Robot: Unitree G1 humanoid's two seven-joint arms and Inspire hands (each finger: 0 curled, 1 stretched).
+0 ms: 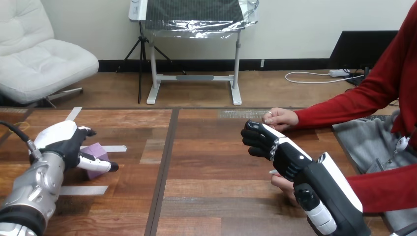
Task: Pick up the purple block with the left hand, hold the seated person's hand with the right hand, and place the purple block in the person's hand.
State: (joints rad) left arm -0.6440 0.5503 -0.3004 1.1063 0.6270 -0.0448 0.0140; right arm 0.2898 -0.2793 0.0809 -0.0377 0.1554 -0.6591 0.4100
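Observation:
The purple block (97, 150) lies on the table at the left. My left hand (63, 141) reaches over it from the left. Its fingers stand just past the block's far edge, and the fairly straight thumb (101, 165) lies along the near side. The block rests on the wood between them. My right hand (287, 156) hovers right of centre, fingers (254, 139) curled and holding nothing. The person's hand (281, 184) peeks out from under that hand, near its wrist. The person's other hand (280, 118) rests on the table just beyond my right fingers.
Strips of white tape (114, 148) lie on the table around the block, one more strip (82, 190) nearer to me. A dark seam (164, 172) runs down the table between the two halves. The person's red sleeve (339, 108) crosses the right side.

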